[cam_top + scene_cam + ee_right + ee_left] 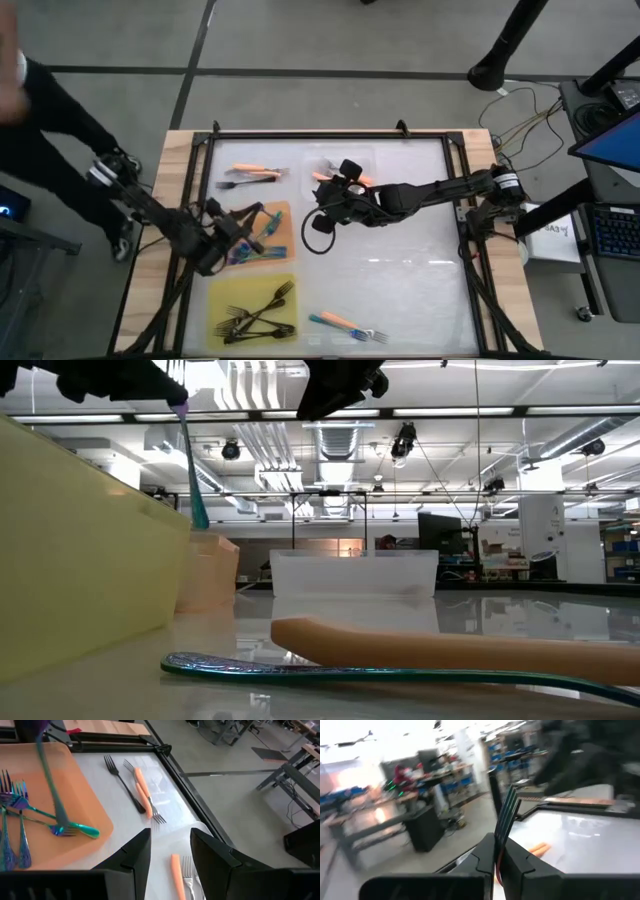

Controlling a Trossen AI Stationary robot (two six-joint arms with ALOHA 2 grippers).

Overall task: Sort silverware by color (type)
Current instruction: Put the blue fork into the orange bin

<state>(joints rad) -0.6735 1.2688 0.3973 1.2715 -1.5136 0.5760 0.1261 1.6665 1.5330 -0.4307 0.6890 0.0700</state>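
My left gripper (pixel 240 228) is shut on a teal fork (pixel 190 465) over the orange bin (pixel 282 214). Several teal forks (pixel 20 820) lie in that bin. The held fork also shows in the right wrist view (pixel 50 785), its teal handle end low. My right gripper (pixel 170 850) stands open and holds nothing. It is above the table between the orange bin and the clear tray (pixel 368 158). Orange-handled forks (pixel 345 180) lie in the tray. Black forks (pixel 255 310) lie in the yellow bin (pixel 220 288). My left gripper pinches the teal fork between its two fingers at the neck just below the tines (pixel 501 837). The tines (pixel 508 812) stick out past the fingers. The fingers lie level, across the fork. The handle hangs almost upright below them, its teal end (pixel 200 515) clear of the bin.
Two orange-handled forks and a black one (pixel 250 175) lie loose on the table far left of the tray. An orange-handled fork and a teal one (pixel 345 323) lie near the front edge. A person (pixel 50 110) stands beyond the table's left edge.
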